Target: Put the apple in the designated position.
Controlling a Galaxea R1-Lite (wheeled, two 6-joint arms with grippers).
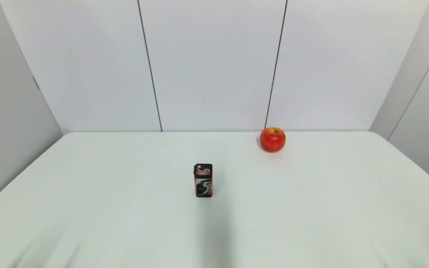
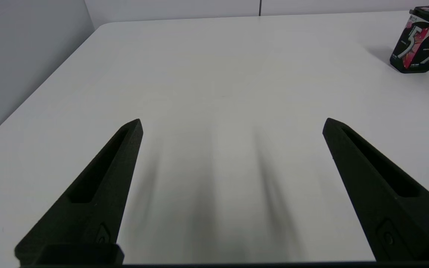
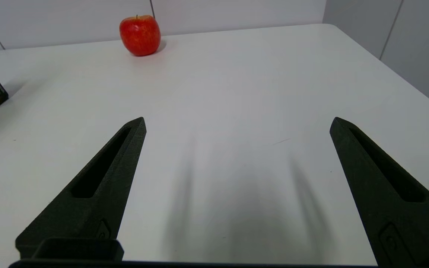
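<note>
Head view showing the red apple (image 1: 273,140) sitting at the table's (image 1: 311,208) far edge, right of the upright gum box (image 1: 203,180); right gripper (image 3: 237,124) hovering spread wide, empty, needing centring around the apple's widest girth.

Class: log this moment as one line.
apple: far edge, untouched | box: upright, centre | left gripper: open, empty | right gripper: open, empty
</note>
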